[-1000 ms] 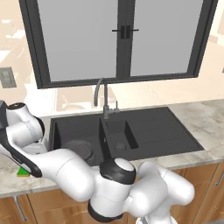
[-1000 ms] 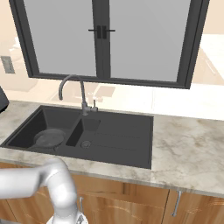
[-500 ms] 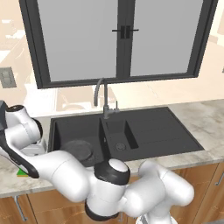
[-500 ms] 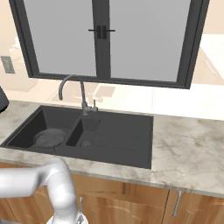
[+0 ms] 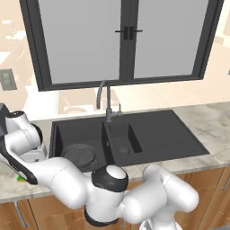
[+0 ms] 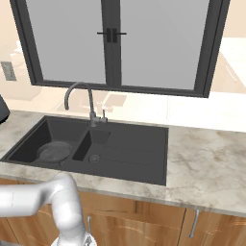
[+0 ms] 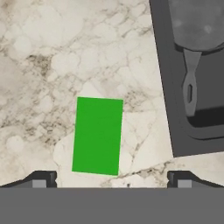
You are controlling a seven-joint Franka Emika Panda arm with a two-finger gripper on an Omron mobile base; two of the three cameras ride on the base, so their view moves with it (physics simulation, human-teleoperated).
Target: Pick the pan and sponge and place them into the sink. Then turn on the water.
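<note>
The round, shallow, dark grey pan (image 5: pixel 79 156) already lay in the large basin of the matte black double-basin sink (image 5: pixel 170 134). The small flat bright green rectangular sponge (image 7: pixel 97 135) lay on the marbled stone surface (image 7: pixel 52 57), near its front edge and just beside the sink's left rim. The claw (image 7: pixel 112 178) hovered above it with fingers spread wide and empty. The sponge sat off-centre toward one fingertip (image 7: pixel 41 178); a straight descent risked clipping its edge, pushing it aside, or closing on one corner only.
</note>
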